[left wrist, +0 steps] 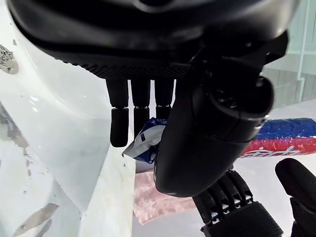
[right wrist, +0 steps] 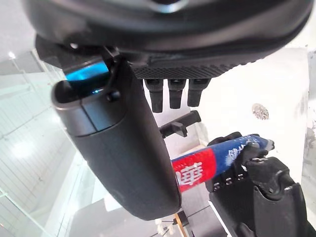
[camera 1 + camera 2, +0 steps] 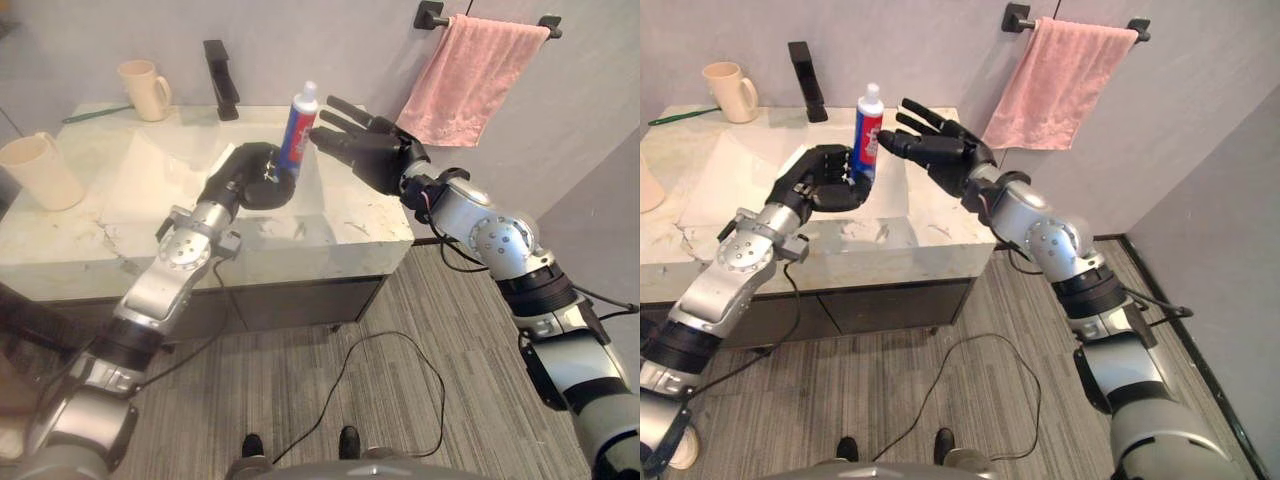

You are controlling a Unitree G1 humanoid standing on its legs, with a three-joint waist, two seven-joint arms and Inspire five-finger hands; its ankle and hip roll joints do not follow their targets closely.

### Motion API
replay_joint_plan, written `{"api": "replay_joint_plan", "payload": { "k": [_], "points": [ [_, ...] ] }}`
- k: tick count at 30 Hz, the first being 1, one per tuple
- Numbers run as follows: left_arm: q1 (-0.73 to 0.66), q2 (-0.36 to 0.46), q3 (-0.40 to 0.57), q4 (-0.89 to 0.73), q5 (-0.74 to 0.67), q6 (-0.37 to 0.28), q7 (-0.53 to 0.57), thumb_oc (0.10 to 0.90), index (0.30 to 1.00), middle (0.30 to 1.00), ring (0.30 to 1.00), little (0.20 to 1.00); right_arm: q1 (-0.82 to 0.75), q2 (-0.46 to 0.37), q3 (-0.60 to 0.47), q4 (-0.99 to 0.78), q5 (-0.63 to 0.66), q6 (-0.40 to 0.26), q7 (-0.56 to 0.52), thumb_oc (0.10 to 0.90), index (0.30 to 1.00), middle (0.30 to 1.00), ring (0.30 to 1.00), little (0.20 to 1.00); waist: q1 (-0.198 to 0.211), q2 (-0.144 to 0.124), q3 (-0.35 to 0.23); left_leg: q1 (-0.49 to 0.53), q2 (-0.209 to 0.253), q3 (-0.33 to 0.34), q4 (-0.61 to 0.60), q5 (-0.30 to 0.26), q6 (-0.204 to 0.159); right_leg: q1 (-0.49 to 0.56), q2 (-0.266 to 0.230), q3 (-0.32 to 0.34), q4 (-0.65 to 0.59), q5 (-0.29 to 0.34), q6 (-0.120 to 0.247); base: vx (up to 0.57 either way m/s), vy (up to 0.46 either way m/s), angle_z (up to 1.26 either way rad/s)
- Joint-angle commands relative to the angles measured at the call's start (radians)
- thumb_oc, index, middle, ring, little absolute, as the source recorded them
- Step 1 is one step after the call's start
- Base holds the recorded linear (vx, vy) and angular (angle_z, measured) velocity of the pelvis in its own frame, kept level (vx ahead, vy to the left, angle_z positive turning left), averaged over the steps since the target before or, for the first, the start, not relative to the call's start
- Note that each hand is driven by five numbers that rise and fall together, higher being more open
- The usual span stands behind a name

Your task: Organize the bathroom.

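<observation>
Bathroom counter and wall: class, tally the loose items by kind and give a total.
Cups: 2 (cream cup by the tap, second cream cup)
Toothpaste tube: 1
Green toothbrush: 1
Pink towel: 1
Total: 5

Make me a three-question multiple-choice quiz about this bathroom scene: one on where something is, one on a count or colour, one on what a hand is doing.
1. Where does the pink towel hang?
A. On a bar on the wall
B. Over the faucet
C. On the floor

2. How many cream mugs stand on the counter?
A. None
B. Two
C. Four

3. What is the left hand doing with the toothpaste tube?
A. Lying flat beside it
B. Holding it upright
C. Pointing away from it

Answers:
1. A: the towel is draped over a dark bar fixed to the wall.
2. B: one mug stands near the faucet, another mug at the counter's left edge.
3. B: its fingers curl round the tube's lower end, while the right hand is open beside the tube.
</observation>
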Motion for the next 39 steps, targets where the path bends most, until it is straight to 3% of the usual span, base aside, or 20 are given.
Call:
{"api": "replay_joint_plan", "payload": {
  "k": [1, 14, 16, 18, 21, 25, 26, 32, 35, 37, 39],
  "points": [
    [-0.177, -0.002, 0.002, -0.009, -0.012, -0.095, 0.011, 0.4, 0.3, 0.3, 0.3, 0.3, -0.091, 0.007, -0.026, -0.059, -0.018, -0.056, 0.061, 0.8, 0.9, 0.9, 0.9, 0.9, 0.006, 0.008, -0.146, -0.011, 0.028, 0.005, 0.041, -0.056, 0.006, -0.006, 0.028, 0.027, 0.059, -0.129, 0.046, 0.0, 0.0, 0.0],
    [-0.195, 0.003, -0.01, 0.0, -0.021, -0.078, -0.005, 0.4, 0.3, 0.3, 0.3, 0.3, -0.103, 0.009, -0.038, -0.045, -0.05, -0.073, 0.081, 0.8, 0.9, 0.9, 0.9, 0.9, 0.005, 0.011, -0.145, -0.009, 0.029, 0.003, 0.047, -0.059, 0.006, -0.003, 0.027, 0.034, 0.056, -0.124, 0.049, 0.0, 0.0, 0.0],
    [-0.196, 0.002, -0.011, 0.004, -0.022, -0.074, -0.01, 0.4, 0.3, 0.3, 0.3, 0.3, -0.112, 0.007, -0.041, -0.042, -0.06, -0.077, 0.077, 0.734, 0.801, 0.801, 0.801, 0.801, 0.005, 0.011, -0.144, -0.009, 0.029, 0.002, 0.048, -0.059, 0.006, -0.003, 0.027, 0.035, 0.055, -0.124, 0.049, 0.0, 0.0, 0.0],
    [-0.197, 0.003, -0.012, 0.012, -0.025, -0.07, -0.021, 0.4, 0.3, 0.3, 0.3, 0.3, -0.122, 0.003, -0.042, -0.036, -0.063, -0.079, 0.074, 0.704, 0.756, 0.756, 0.756, 0.756, 0.006, 0.012, -0.145, -0.008, 0.028, 0.0, 0.047, -0.06, 0.006, -0.002, 0.027, 0.035, 0.054, -0.124, 0.049, 0.0, 0.0, 0.0],
    [-0.196, 0.001, -0.014, 0.013, -0.023, -0.057, -0.036, 0.4, 0.3, 0.3, 0.3, 0.3, -0.129, 0.001, -0.045, -0.033, -0.062, -0.084, 0.069, 0.717, 0.775, 0.775, 0.775, 0.775, 0.007, 0.012, -0.145, -0.008, 0.028, -0.001, 0.047, -0.061, 0.007, -0.003, 0.027, 0.036, 0.054, -0.123, 0.05, 0.0, 0.0, 0.0],
    [-0.189, -0.001, -0.023, 0.023, -0.019, -0.042, -0.051, 0.4, 0.3, 0.3, 0.3, 0.3, -0.144, -0.006, -0.053, -0.024, -0.054, -0.09, 0.071, 0.769, 0.853, 0.853, 0.853, 0.853, 0.006, 0.014, -0.146, -0.009, 0.027, -0.002, 0.048, -0.061, 0.008, -0.005, 0.026, 0.039, 0.054, -0.122, 0.051, 0.0, 0.0, 0.0],
    [-0.189, -0.002, -0.024, 0.026, -0.019, -0.044, -0.051, 0.4, 0.3, 0.3, 0.3, 0.3, -0.144, -0.006, -0.054, -0.022, -0.055, -0.09, 0.073, 0.8, 0.9, 0.9, 0.9, 0.9, 0.006, 0.014, -0.146, -0.009, 0.026, -0.002, 0.048, -0.061, 0.008, -0.005, 0.026, 0.04, 0.054, -0.122, 0.051, 0.0, 0.0, 0.0],
    [-0.191, -0.004, -0.028, 0.028, -0.019, -0.034, -0.063, 0.4, 0.3, 0.3, 0.3, 0.3, -0.152, -0.015, -0.059, -0.019, -0.056, -0.098, 0.07, 0.8, 0.9, 0.9, 0.9, 0.9, 0.006, 0.015, -0.144, -0.009, 0.026, -0.003, 0.051, -0.063, 0.008, -0.006, 0.024, 0.039, 0.057, -0.121, 0.052, 0.0, 0.0, 0.0],
    [-0.188, -0.005, -0.028, 0.027, -0.02, -0.032, -0.066, 0.4, 0.3, 0.3, 0.3, 0.3, -0.159, -0.018, -0.062, -0.016, -0.054, -0.095, 0.069, 0.74, 0.811, 0.811, 0.811, 0.811, 0.006, 0.016, -0.144, -0.009, 0.027, -0.003, 0.051, -0.063, 0.008, -0.005, 0.024, 0.039, 0.055, -0.12, 0.053, 0.0, 0.0, 0.0],
    [-0.188, -0.002, -0.029, 0.025, -0.024, -0.03, -0.07, 0.4, 0.3, 0.3, 0.3, 0.3, -0.162, -0.02, -0.061, -0.012, -0.053, -0.096, 0.073, 0.573, 0.559, 0.559, 0.559, 0.559, 0.006, 0.016, -0.144, -0.008, 0.027, -0.003, 0.051, -0.063, 0.009, -0.005, 0.024, 0.04, 0.055, -0.12, 0.053, 0.0, 0.0, 0.0],
    [-0.186, -0.002, -0.028, 0.024, -0.024, -0.03, -0.071, 0.4, 0.3, 0.3, 0.3, 0.3, -0.163, -0.022, -0.062, -0.012, -0.052, -0.096, 0.073, 0.566, 0.549, 0.549, 0.549, 0.549, 0.006, 0.017, -0.144, -0.007, 0.026, -0.003, 0.05, -0.063, 0.009, -0.005, 0.024, 0.041, 0.055, -0.119, 0.053, 0.0, 0.0, 0.0]
  ]
}}
